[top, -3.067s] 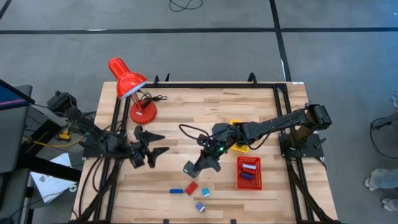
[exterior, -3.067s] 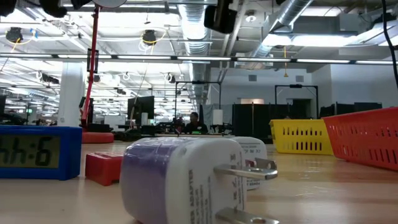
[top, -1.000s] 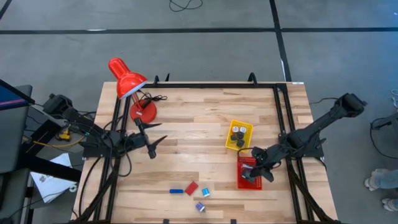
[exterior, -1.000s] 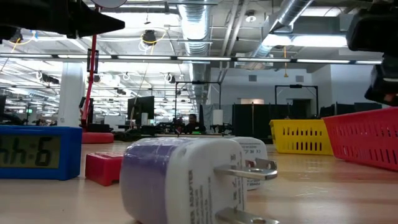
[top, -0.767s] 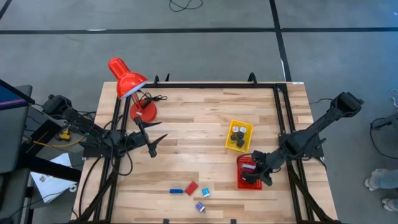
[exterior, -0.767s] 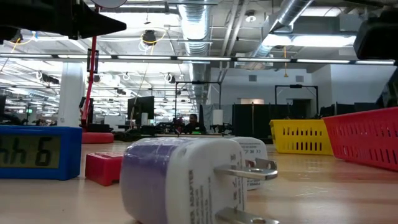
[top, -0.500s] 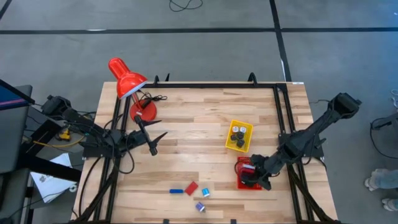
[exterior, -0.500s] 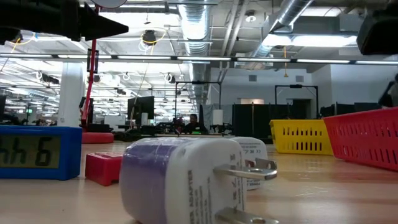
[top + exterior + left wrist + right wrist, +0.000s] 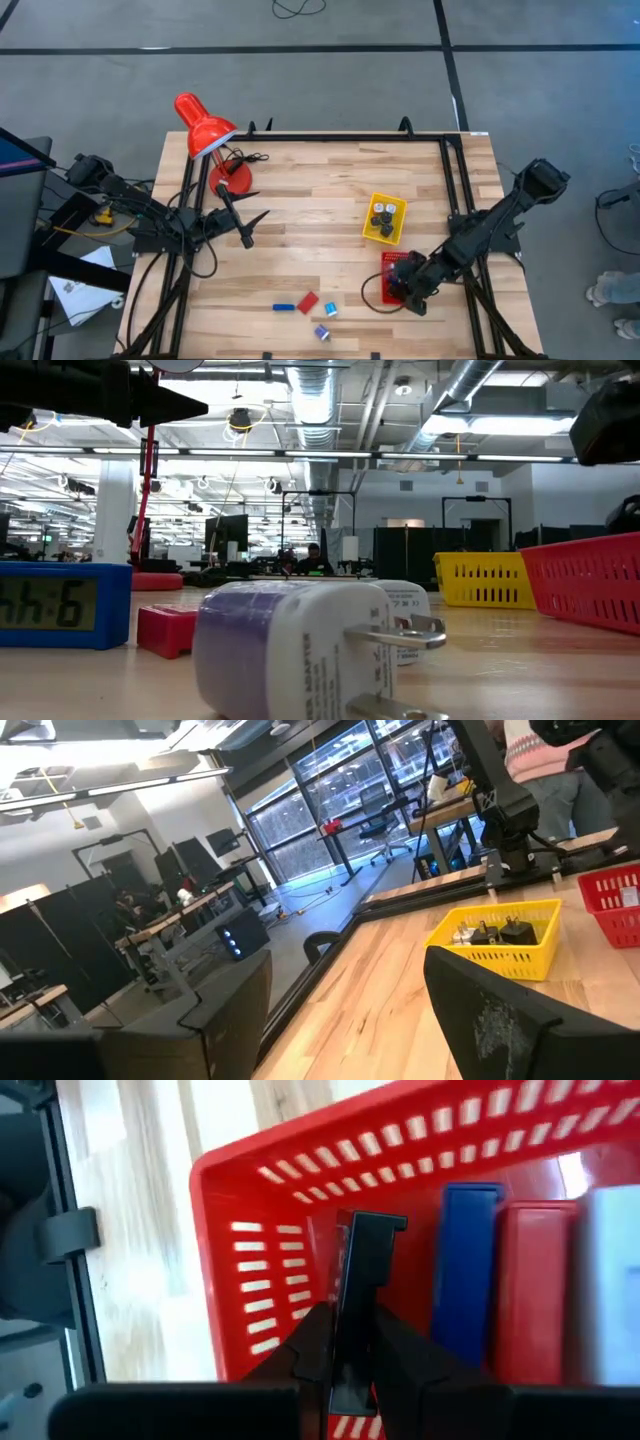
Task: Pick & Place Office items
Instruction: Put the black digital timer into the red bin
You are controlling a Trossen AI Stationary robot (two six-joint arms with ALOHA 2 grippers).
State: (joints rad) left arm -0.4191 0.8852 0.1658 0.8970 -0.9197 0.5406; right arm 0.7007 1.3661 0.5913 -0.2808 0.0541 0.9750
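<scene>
The bench (image 9: 320, 190) is pale butcher-block wood framed by black rails, standing on a grey floor; the low view looks across it into a wide workspace with exposed ducts, strip lights and distant desks. A red desk lamp (image 9: 205, 135) stands at the far left corner.

Loose office items lie near the front edge — a short blue bar (image 9: 284, 307), a red block (image 9: 308, 302), a small light-blue piece (image 9: 330, 310) and a purple-and-white plug adapter (image 9: 322, 332). The yellow tray (image 9: 372, 228) holds black and white plug adapters. Inside the red basket (image 9: 260, 1250) lie a blue bar (image 9: 465, 1270) and a red bar (image 9: 530, 1295), side by side.

The right gripper (image 9: 350, 1330) hangs over the basket's corner, fingers together on a thin black part; what it is I cannot tell. The left gripper (image 9: 244, 222) waits above the bench's left side, fingers apart and empty.
</scene>
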